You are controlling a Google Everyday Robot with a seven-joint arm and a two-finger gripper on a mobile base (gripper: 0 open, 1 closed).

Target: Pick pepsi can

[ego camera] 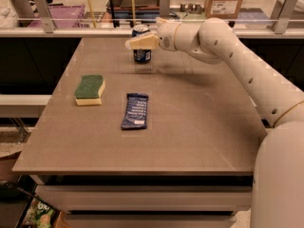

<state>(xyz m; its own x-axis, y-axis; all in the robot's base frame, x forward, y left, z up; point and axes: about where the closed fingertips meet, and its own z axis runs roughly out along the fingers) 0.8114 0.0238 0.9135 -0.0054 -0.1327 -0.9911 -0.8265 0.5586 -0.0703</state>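
My gripper [138, 42] is sitting level with the pepsi can [142, 56], which is standing upright near the middle of the worktop's [199, 127] far edge. It is not clamping. A sponge [89, 89] is lying toward the left edge, and a blue wrapper [135, 110] is lying near the centre.

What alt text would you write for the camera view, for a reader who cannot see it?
A white robot arm reaches across a brown table, its gripper at an upright pepsi can near the far edge. Nearer the camera lie a green and yellow sponge and a flat dark blue wrapper.
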